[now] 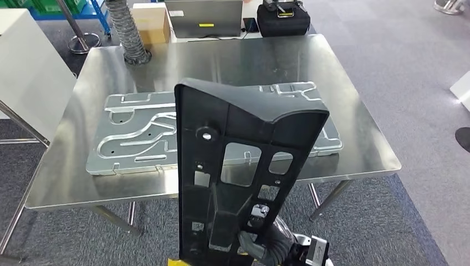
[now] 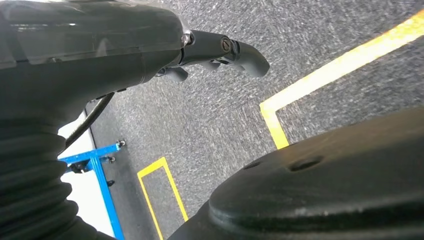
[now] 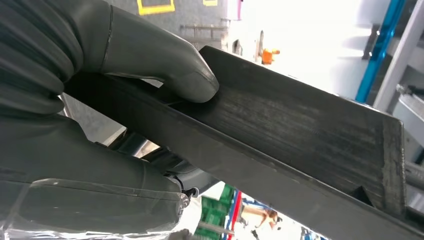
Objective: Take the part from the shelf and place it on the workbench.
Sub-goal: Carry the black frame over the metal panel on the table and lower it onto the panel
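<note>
A large black plastic part [image 1: 238, 160] with several cut-outs stands upright in the head view, in front of the steel workbench [image 1: 233, 61] and hiding part of it. My right hand [image 1: 265, 244] grips the part's lower end from below. In the right wrist view the thumb and fingers of my right hand [image 3: 100, 100] clamp a flat edge of the black part [image 3: 300, 135]. My left hand [image 2: 220, 50] hangs over grey carpet in the left wrist view, its fingers loosely bent and holding nothing.
A pressed metal panel [image 1: 138, 138] lies across the middle of the workbench. Behind it are a ribbed hose [image 1: 128, 33], a cardboard box [image 1: 151, 22], a laptop [image 1: 204, 16] and a black bag [image 1: 282, 19]. A white cabinet [image 1: 27, 77] stands to the left. Yellow floor tape [image 2: 300, 90] marks the carpet.
</note>
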Action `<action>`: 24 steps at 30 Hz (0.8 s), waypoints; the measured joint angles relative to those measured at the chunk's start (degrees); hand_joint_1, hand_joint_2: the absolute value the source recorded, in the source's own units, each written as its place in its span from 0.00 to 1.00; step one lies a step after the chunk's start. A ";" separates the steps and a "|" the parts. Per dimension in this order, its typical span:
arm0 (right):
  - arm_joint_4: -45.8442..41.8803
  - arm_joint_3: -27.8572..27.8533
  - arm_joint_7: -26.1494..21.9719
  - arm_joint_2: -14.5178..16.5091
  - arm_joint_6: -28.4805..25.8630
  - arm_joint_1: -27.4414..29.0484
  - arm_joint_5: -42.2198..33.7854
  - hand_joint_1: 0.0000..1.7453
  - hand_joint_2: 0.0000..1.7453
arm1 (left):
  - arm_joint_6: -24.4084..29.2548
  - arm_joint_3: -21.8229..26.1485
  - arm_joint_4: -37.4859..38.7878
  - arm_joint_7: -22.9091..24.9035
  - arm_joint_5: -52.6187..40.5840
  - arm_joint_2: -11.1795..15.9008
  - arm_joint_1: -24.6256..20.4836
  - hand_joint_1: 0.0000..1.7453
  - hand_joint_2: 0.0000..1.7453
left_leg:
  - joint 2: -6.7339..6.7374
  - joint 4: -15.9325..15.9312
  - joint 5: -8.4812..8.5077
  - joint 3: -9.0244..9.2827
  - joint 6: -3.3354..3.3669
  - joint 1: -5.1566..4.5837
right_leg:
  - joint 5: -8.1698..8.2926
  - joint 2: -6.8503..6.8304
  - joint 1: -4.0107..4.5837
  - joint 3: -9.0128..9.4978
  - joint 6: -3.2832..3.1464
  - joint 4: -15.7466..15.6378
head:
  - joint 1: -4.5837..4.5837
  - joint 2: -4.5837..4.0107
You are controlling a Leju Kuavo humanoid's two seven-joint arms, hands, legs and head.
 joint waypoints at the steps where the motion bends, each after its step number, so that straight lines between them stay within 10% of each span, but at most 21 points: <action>1: 0.00 0.01 0.00 0.03 0.05 -0.05 0.04 1.00 1.00 | 0.01 0.00 -0.01 -0.04 -0.01 0.05 -0.05 0.00 1.00 | 0.04 2.55 -1.09 -1.30 -0.18 0.04 | -0.19 -0.01 -0.12 0.60 -0.19 -0.19 | -0.02 0.00; 4: 0.01 0.06 0.04 0.03 0.27 -0.13 0.30 1.00 1.00 | -0.04 0.00 -0.01 -0.23 -0.03 0.08 -0.38 0.00 1.00 | 0.09 12.16 -5.31 -7.64 -0.78 0.21 | -1.10 -0.04 -0.11 1.56 -0.53 -0.25 | -0.02 0.00; 6: 0.01 0.09 0.08 0.02 0.36 -0.14 0.42 1.00 1.00 | -0.08 0.00 -0.01 -0.29 -0.04 0.10 -0.53 0.00 1.00 | 0.10 12.21 -4.25 -9.29 -1.06 0.29 | -1.86 0.07 -0.15 2.49 -0.43 -0.24 | -0.02 0.00; 10: 0.04 0.11 0.12 -0.02 0.55 -0.38 0.04 1.00 1.00 | -0.30 0.00 0.01 -0.65 -0.14 0.18 -0.32 0.00 1.00 | 0.31 -0.60 4.41 -5.70 -0.60 0.32 | -3.56 0.30 -0.09 4.48 0.45 0.10 | -0.02 0.00; 15: 0.32 0.11 1.09 -0.31 1.98 -1.33 -2.51 1.00 1.00 | -0.75 0.00 0.01 -2.23 -0.21 0.06 -0.05 0.00 1.00 | 0.25 -2.08 5.10 -5.17 1.17 0.47 | -5.13 0.29 0.08 4.27 1.97 1.13 | -0.01 0.00; 19: 0.98 0.11 2.61 -1.11 2.72 -3.15 -4.76 1.00 1.00 | -0.81 0.00 0.01 -2.20 -0.34 -0.03 -0.01 0.00 1.00 | 0.50 -2.31 4.73 -4.98 1.96 0.51 | -10.78 0.00 -0.34 -3.13 2.99 14.33 | 0.00 0.00; 21: 1.62 0.11 3.51 -1.91 2.72 -4.38 -5.16 1.00 1.00 | -0.90 0.00 0.01 -2.19 -0.60 -0.03 -0.01 0.00 1.00 | 0.43 -2.30 4.46 -4.70 2.04 0.47 | -9.63 -0.08 -0.42 -5.36 3.04 16.53 | 0.00 0.00; 24: 2.51 0.11 4.23 -3.20 2.41 -6.73 -5.38 1.00 1.00 | -1.01 0.00 0.01 -2.16 -0.85 -0.09 0.00 0.00 1.00 | 0.23 -2.31 3.97 -3.87 1.81 0.33 | -2.68 -0.11 -0.13 -1.43 2.16 5.77 | 0.00 0.00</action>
